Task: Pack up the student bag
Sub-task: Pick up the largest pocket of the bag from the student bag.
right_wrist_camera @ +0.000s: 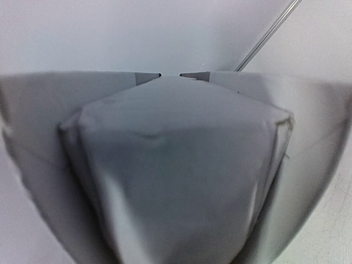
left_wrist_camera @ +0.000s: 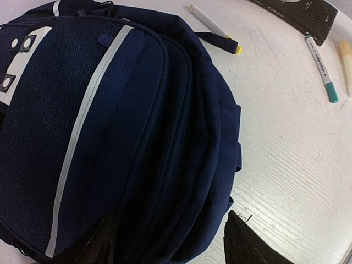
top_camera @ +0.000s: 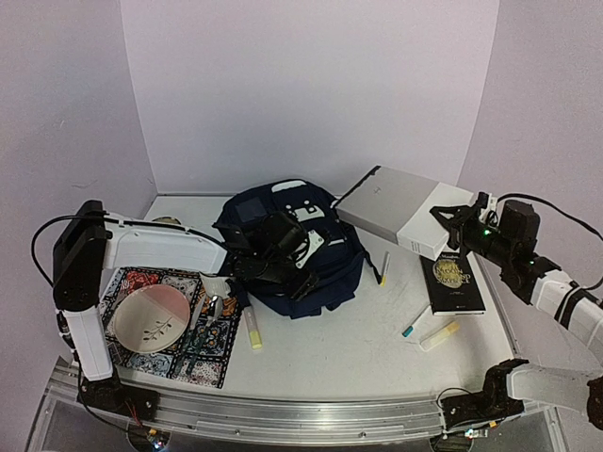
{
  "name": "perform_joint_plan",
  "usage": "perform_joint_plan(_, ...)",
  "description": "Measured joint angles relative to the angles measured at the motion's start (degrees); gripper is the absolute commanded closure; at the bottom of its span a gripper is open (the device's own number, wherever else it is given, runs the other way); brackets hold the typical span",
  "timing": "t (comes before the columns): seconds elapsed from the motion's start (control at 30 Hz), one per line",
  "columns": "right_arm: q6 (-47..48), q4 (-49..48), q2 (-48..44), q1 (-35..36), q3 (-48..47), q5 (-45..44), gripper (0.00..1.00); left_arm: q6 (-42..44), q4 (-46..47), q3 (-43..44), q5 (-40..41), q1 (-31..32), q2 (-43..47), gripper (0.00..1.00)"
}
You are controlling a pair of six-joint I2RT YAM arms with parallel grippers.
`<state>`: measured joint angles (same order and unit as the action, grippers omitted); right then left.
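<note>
The student bag (top_camera: 316, 268), a dark navy backpack with white stripe trim, lies in the middle of the table and fills the left wrist view (left_wrist_camera: 121, 126). My left gripper (top_camera: 275, 254) hovers low over the bag. It is open in the left wrist view (left_wrist_camera: 171, 242), with one finger over the fabric and the other past the bag's edge above the table. My right gripper (top_camera: 454, 226) is shut on a large grey-white box (top_camera: 396, 209) and holds it in the air, right of the bag. The box (right_wrist_camera: 176, 176) fills the right wrist view and hides the fingers.
A black book (top_camera: 455, 275), a teal-capped marker (top_camera: 415, 322) and a pale yellow tube (top_camera: 439, 334) lie to the right. A yellow-capped pen (top_camera: 383, 268) lies by the bag. A yellow stick (top_camera: 253, 331) lies in front. A pink bowl (top_camera: 151, 315) sits on a patterned mat (top_camera: 179, 358) at left.
</note>
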<state>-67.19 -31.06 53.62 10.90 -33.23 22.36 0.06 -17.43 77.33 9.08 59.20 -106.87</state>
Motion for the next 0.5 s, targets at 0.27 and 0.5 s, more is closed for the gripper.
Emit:
perform_joint_plan(0.27, -0.4, 0.5, -0.5, 0.0, 1.3, -0.8, 0.83, 0.9, -0.4, 2.2, 1.2, 0.0, -4.2, 0.37)
perform_joint_plan(0.5, -0.6, 0.6, -0.8, 0.0, 1.4, -1.0, 0.83, 1.8, -0.7, 3.5, 1.2, 0.2, -6.4, 0.62)
